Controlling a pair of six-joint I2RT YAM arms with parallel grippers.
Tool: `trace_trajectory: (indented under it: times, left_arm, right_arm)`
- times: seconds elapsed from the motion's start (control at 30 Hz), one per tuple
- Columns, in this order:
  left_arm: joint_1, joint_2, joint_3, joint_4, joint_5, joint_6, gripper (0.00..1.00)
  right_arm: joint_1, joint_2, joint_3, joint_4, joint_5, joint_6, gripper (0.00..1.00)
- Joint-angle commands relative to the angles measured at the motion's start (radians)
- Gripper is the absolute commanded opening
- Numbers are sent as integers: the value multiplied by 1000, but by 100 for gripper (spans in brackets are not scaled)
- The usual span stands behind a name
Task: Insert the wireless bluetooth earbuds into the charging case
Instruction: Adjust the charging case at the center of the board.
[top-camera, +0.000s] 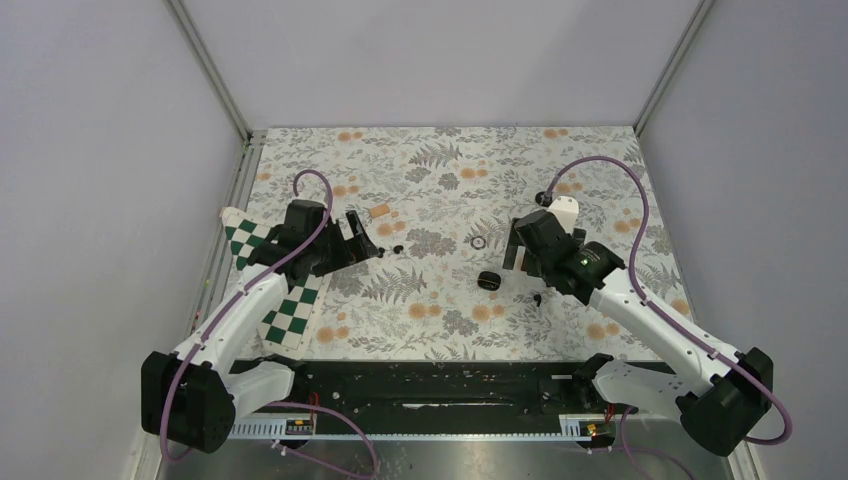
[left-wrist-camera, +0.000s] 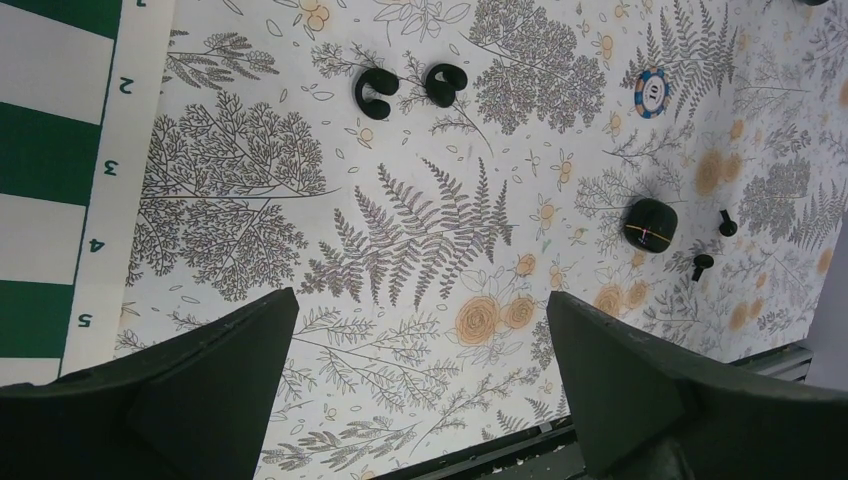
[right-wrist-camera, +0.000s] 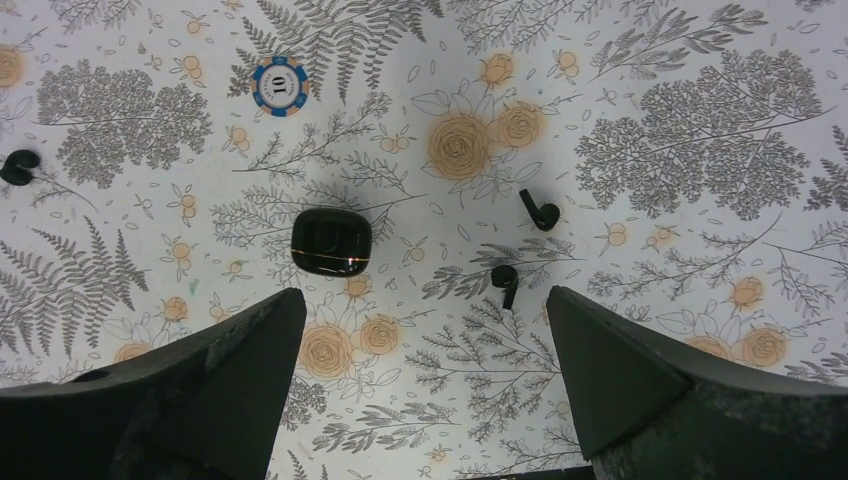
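Observation:
The charging case (top-camera: 488, 280) is a small black pebble lying shut on the floral mat; it also shows in the left wrist view (left-wrist-camera: 650, 224) and the right wrist view (right-wrist-camera: 331, 242). Two tiny black earbuds with short stems lie just right of it, one (right-wrist-camera: 540, 212) farther and one (right-wrist-camera: 505, 280) nearer; they also show in the left wrist view (left-wrist-camera: 727, 225) (left-wrist-camera: 702, 263). In the top view only one earbud (top-camera: 537, 298) shows. My right gripper (right-wrist-camera: 425, 294) hovers open and empty above the case and earbuds. My left gripper (left-wrist-camera: 422, 298) is open and empty, far left of them.
Two black C-shaped pieces (left-wrist-camera: 372, 92) (left-wrist-camera: 442, 82) lie side by side by my left gripper (top-camera: 362, 238). A blue-and-white poker chip (right-wrist-camera: 277, 85) lies beyond the case. A small tan piece (top-camera: 380, 210) lies at the back left. A green checkerboard (top-camera: 262, 270) lies left. A black rail (top-camera: 430, 385) runs along the near edge.

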Motion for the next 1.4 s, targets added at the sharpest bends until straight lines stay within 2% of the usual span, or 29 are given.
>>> trace_trajectory:
  times: [0.0,0.3,0.43,0.53,0.7,0.9,1.07,1.37]
  left_arm:
    - [2,-8,58,9,7,15,99]
    - [3,-18,45,13,-32,-16,99]
    - [2,-46,1,69,-26,-49,99]
    - [2,-33,8,57,19,-47,99]
    - [2,15,43,51,93,-16,99]
    - [1,21,47,57,109,-9,99]
    - [0,17,48,57,120,-8,99]
    - [0,1,45,56,130,-5,99]
  right_arm:
    - [5,-15,-11,40,-19,-9,100]
    - [5,-26,-45,51,-57,-4,99]
    - [4,-7,-74,99,-113,47,93]
    - [4,58,-68,120,-175,98,91]
    - [7,192,-44,152,-260,130,92]
    - [38,353,27,150,-252,122,91]
    - [40,462,84,145,-232,100,85]
    - [41,616,197,108,-297,56,87]
